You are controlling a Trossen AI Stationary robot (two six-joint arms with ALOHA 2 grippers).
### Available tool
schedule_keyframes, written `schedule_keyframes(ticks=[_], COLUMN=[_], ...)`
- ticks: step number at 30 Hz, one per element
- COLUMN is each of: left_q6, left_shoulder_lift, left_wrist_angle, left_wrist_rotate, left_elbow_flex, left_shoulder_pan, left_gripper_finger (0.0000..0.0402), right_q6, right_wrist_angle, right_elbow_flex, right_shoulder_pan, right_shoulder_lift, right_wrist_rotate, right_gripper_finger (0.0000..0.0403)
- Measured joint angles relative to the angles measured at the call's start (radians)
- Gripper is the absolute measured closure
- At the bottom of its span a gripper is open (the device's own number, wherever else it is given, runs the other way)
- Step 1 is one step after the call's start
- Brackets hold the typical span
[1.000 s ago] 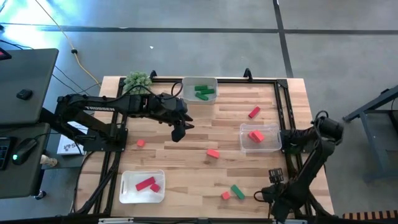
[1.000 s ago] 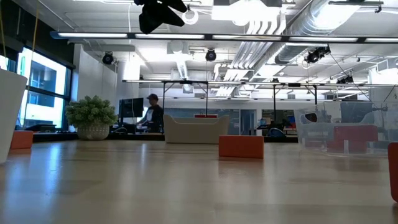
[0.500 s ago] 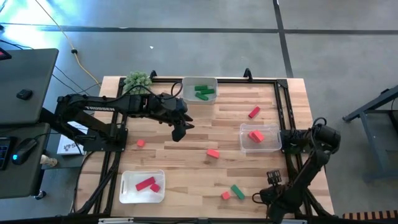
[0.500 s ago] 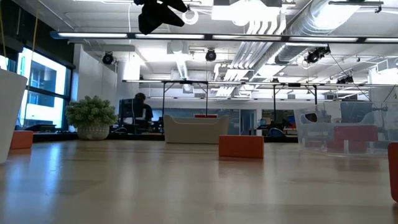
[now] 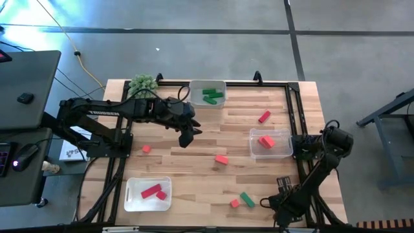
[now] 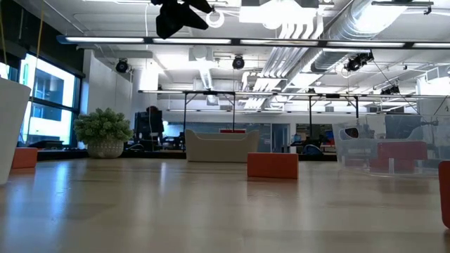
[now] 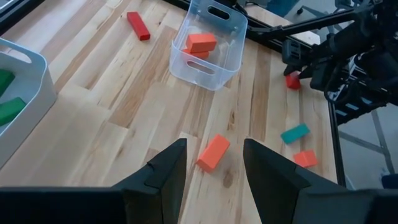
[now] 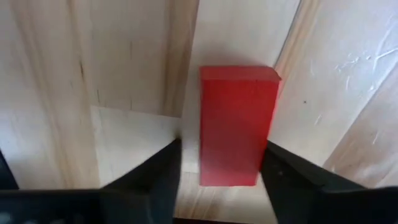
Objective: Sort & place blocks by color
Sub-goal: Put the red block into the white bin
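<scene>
At the lower right of the high view, the right gripper (image 5: pixel 279 202) is down at the surface (image 5: pixel 194 175). Its wrist view shows the fingers (image 8: pixel 155 180) standing either side of an upright red block (image 8: pixel 236 124). A sliver of wood shows between one finger and the block, so they are not clamped on it.

Just left of that gripper lie a green block (image 5: pixel 246 199) and a small coral block (image 5: pixel 234 203), close together. At the lower left sits a white tray (image 5: pixel 132 184) holding two red blocks (image 5: pixel 152 191).

Toward the middle of the frame a coral block (image 5: pixel 222 159) lies alone, and a small red cube (image 5: pixel 147 149) sits well to its left. The left gripper (image 5: pixel 186 137) hangs above the middle of the surface, up and left of that coral block. Its fingers (image 7: pixel 168 174) are spread and hold nothing — the same block shows on the wood far below, between them.

At the right, a clear tray (image 5: pixel 284 152) holds two coral blocks (image 5: pixel 266 141), and a red block (image 5: pixel 264 117) lies aslant on the surface just above it in the picture.

At the top centre a second white tray (image 5: pixel 194 87) holds green blocks (image 5: pixel 212 96). A spiky green plant ball (image 5: pixel 143 83) sits at the surface's upper left corner.
</scene>
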Motion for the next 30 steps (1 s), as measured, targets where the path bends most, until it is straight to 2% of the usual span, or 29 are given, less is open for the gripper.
schedule_keyframes(ticks=[5, 9, 15, 20, 26, 30], left_q6=[-0.004, -0.053, -0.142, -0.215, -0.228, -0.234], left_shoulder_lift=[0.000, 0.000, 0.000, 0.000, 0.000, 0.000], left_wrist_angle=[0.000, 0.000, 0.000, 0.000, 0.000, 0.000], left_wrist_rotate=[0.000, 0.001, 0.050, 0.136, 0.164, 0.263], left_elbow_flex=[0.000, 0.000, 0.000, 0.000, 0.000, 0.000], left_shoulder_pan=[0.000, 0.000, 0.012, 0.051, 0.108, 0.156], left_gripper_finger=[0.0255, 0.0255, 0.0255, 0.0255, 0.0255, 0.0255], right_q6=[0.006, 0.057, 0.230, 0.364, 0.462, 0.472], right_wrist_angle=[0.001, 0.003, 0.014, 0.046, 0.122, 0.123], right_elbow_flex=[0.000, 0.002, -0.001, -0.003, 0.013, 0.076], right_shoulder_pan=[-0.015, -0.026, -0.061, -0.100, -0.162, -0.209], right_shoulder_lift=[-0.001, -0.005, -0.031, -0.076, -0.114, -0.115], right_wrist_rotate=[-0.024, -0.033, -0.036, 0.033, 0.081, 0.152], right_gripper_finger=[0.0294, 0.0296, 0.0296, 0.0296, 0.0296, 0.0296])
